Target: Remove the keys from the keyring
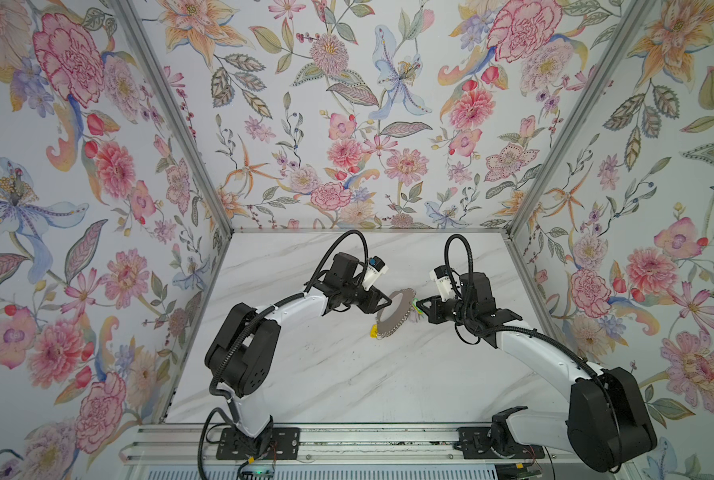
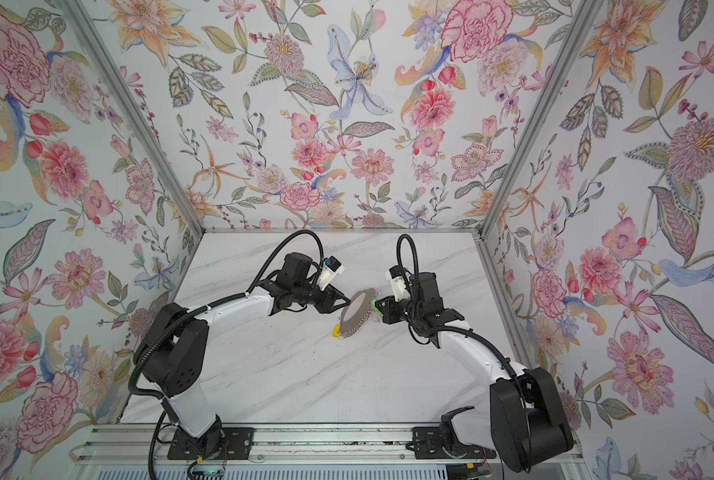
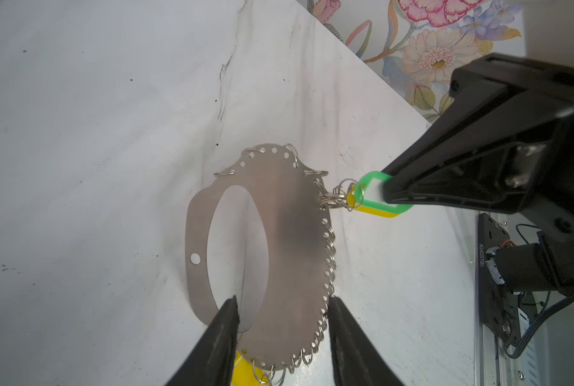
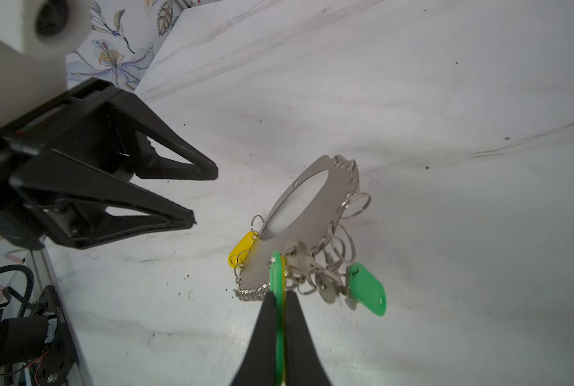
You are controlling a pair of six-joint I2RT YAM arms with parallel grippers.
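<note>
Mid-table, right gripper point(image 4: 280, 296) pinches a green plastic key tag point(image 4: 276, 271); left gripper point(image 4: 205, 197), jaws apart, should brace the grey metal keyring point(image 3: 292, 240).

Midway across the tabletop point(image 1: 347, 382) the keyring point(image 1: 393, 312) stands tilted between the two tools: the left tool point(image 1: 382, 302) just beside its left face, apart from it, and the right tool point(image 1: 421, 306) at its right edge. Between the right tool's fingers sit two stacked tags point(image 3: 372, 200), linked through wire rings point(image 3: 339, 194) to that edge. A bunch of keys point(image 4: 325, 284) hangs under the keyring on the same side, with another tag point(image 4: 367, 290) beside them, farther from the left tool. At the keyring's near end — towards the front of the tabletop — a lone tag point(image 1: 372, 331) sits just beside the corner, on the left tool's side
</note>
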